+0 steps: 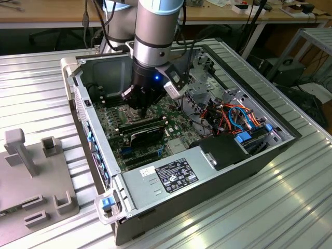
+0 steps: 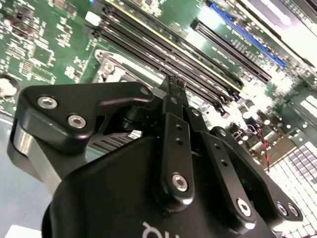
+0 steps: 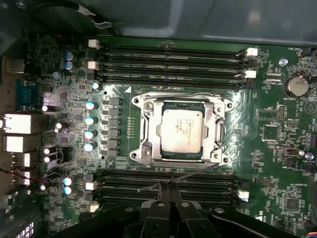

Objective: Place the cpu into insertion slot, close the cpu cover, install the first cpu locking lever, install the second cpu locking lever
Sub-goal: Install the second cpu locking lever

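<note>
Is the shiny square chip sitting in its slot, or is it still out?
In. In the first wrist view the dull silver square chip lies flat inside the square socket, with the silvery metal frame cover down around it.

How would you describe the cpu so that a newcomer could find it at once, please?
Look inside the open computer case at the green circuit board. Between the two banks of long black memory slots sits a silvery metal frame, and the cpu lies in its square opening. It is the flat, dull silver-grey square, unlike the narrow black slots around it.
</note>
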Robot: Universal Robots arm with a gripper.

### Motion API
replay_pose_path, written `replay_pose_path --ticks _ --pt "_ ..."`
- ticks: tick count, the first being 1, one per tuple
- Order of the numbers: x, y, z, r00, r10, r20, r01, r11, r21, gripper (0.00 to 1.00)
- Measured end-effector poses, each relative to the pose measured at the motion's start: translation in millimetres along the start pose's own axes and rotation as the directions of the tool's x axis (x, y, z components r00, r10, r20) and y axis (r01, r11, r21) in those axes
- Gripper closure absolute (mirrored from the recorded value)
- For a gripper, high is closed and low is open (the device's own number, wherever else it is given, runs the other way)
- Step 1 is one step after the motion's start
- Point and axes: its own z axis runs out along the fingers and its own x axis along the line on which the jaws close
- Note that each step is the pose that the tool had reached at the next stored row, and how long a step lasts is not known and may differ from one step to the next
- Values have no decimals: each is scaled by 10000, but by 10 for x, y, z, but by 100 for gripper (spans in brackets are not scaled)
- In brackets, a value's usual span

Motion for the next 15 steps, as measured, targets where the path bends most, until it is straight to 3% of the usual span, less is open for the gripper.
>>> replay_pose_path --ticks 4,12,15 --pt "65 4 17 10000 -1 0 1 10000 0 89" --pt "162 31 110 10000 0 -6 0 10000 0 89" --pt "170 35 153 10000 -4 -69 4 10000 -3 89"
